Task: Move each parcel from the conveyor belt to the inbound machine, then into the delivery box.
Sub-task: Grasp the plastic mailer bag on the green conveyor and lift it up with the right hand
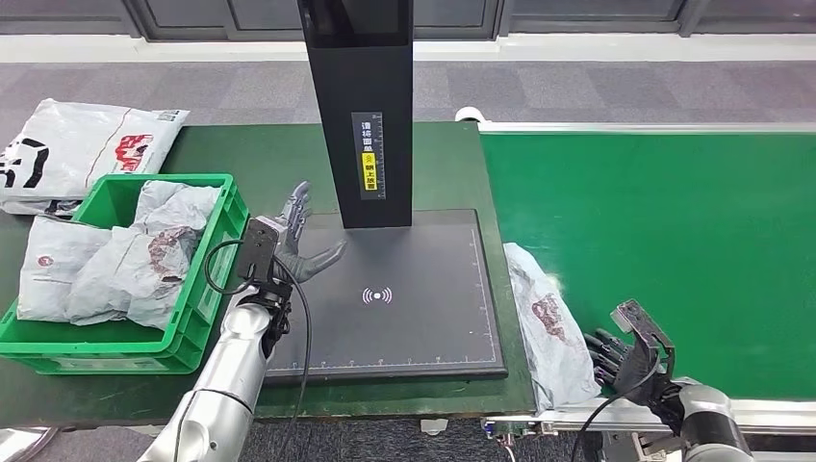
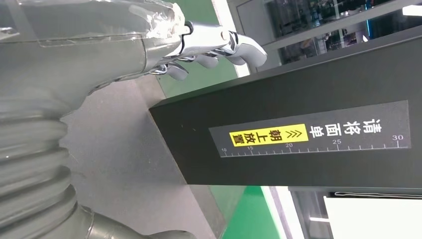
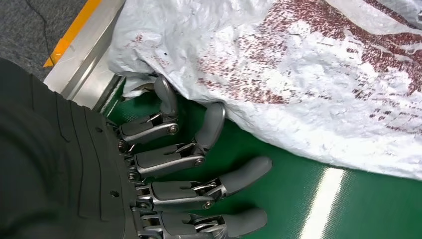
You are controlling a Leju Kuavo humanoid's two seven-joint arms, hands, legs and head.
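A grey plastic parcel (image 1: 545, 327) with a dark red print lies at the near left edge of the green conveyor belt (image 1: 664, 250), partly over the table edge. My right hand (image 1: 621, 356) sits just right of it, fingers spread; in the right wrist view two fingertips (image 3: 166, 94) touch the parcel (image 3: 298, 74) at its edge, nothing gripped. My left hand (image 1: 293, 236) hovers open over the left part of the black inbound machine plate (image 1: 404, 298), beside its black column (image 1: 361, 115). The green delivery box (image 1: 125, 337) at the left holds several grey parcels.
Another grey parcel (image 1: 82, 144) lies on the table behind the box. The machine column (image 2: 298, 139) stands close in front of my left hand (image 2: 209, 47). The belt's metal frame (image 1: 616, 416) runs along the near edge.
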